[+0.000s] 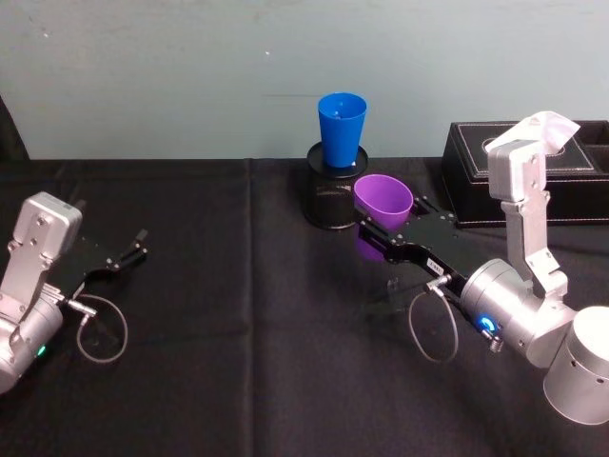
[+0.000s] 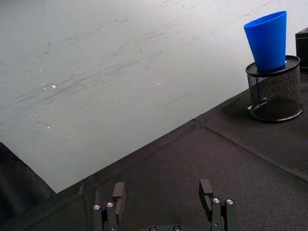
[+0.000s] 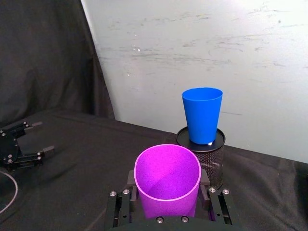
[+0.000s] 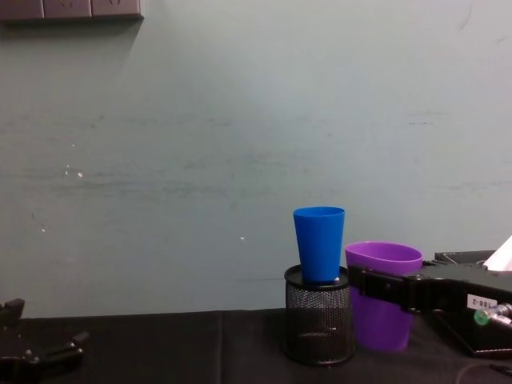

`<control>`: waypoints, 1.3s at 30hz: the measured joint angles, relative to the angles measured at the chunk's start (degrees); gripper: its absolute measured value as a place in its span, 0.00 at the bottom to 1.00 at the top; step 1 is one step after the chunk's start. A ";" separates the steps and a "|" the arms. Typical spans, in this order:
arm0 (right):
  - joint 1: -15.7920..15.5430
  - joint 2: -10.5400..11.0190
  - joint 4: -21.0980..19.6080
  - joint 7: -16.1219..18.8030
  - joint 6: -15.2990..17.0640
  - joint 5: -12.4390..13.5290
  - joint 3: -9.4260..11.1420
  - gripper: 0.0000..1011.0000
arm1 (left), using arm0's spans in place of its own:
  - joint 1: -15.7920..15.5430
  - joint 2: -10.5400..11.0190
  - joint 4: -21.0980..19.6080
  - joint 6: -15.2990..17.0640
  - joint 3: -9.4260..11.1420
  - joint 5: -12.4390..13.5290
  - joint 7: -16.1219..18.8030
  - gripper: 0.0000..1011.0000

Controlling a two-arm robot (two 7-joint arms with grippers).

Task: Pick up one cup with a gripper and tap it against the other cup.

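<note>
The purple cup (image 1: 383, 200) (image 3: 167, 178) (image 4: 382, 328) is held upright, mouth up, in the right gripper (image 1: 388, 217) (image 3: 168, 207) (image 4: 376, 288). The black flat fingers are closed against its wall on two opposite sides, a little below the rolled rim. In the chest view its base hangs slightly above the black-clothed counter (image 1: 238, 333).

The blue cup (image 1: 342, 129) (image 2: 267, 41) (image 3: 202, 114) (image 4: 319, 244) is at about 11 o'clock from it in the head view. It stands upright, narrow base down, on top of the black mesh pen holder (image 1: 328, 200) (image 2: 275, 91) (image 3: 214, 159) (image 4: 318, 324). The chest view shows a gap between the two cups. The purple rim comes higher than the holder's top edge, just beside it, and I cannot tell whether they touch.

The right arm reaches in from 4 o'clock of the purple cup. Its forearm lies low and nearly level over the counter, and the blue ring light (image 1: 487, 326) glows on the silver wrist. The upper link is folded upright behind it.

A black box (image 1: 476, 176) sits at 3 o'clock of the pen holder, near the back of the counter.

The left gripper (image 1: 128, 252) (image 2: 163, 197) (image 3: 38, 138) rests well apart at 8 o'clock of the cups, low over the counter. Its fingers are spread wide with nothing between them, pointing toward the back wall, well left of the holder.
</note>
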 joint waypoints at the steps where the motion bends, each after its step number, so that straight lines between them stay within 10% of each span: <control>1: 0.00 0.00 0.00 0.00 0.00 0.00 0.00 0.72 | 0.00 0.00 0.00 0.00 0.00 0.00 0.00 0.99; 39: 0.00 0.00 0.00 0.00 0.00 0.00 0.00 0.72 | 0.00 0.00 0.00 0.00 0.00 0.00 0.00 0.99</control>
